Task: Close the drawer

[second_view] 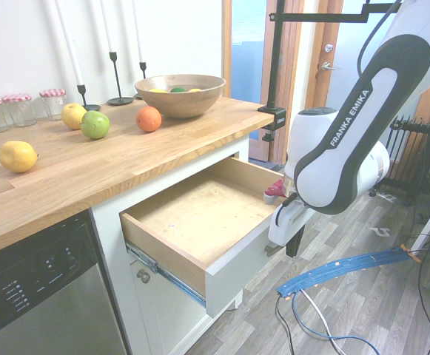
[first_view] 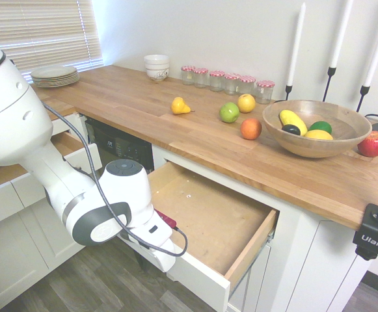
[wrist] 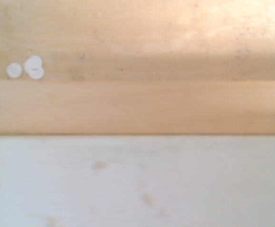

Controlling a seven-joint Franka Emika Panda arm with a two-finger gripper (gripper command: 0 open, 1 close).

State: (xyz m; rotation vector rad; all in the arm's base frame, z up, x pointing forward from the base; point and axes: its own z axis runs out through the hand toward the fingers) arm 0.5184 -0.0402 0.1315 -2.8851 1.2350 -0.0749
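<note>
Near the tabletop's back edge, we have lidded glass jars in a row and stacked white bowls. Wooden bowl holds yellow, green and dark fruit. Below the tabletop's front edge, the drawer is open; its wooden bottom carries small white discs. We see the tool outside the drawer, just beside its white front panel. Tool is together; we can't tell if it touches the handle. Arm reaches down, wrist low at the panel.
</note>
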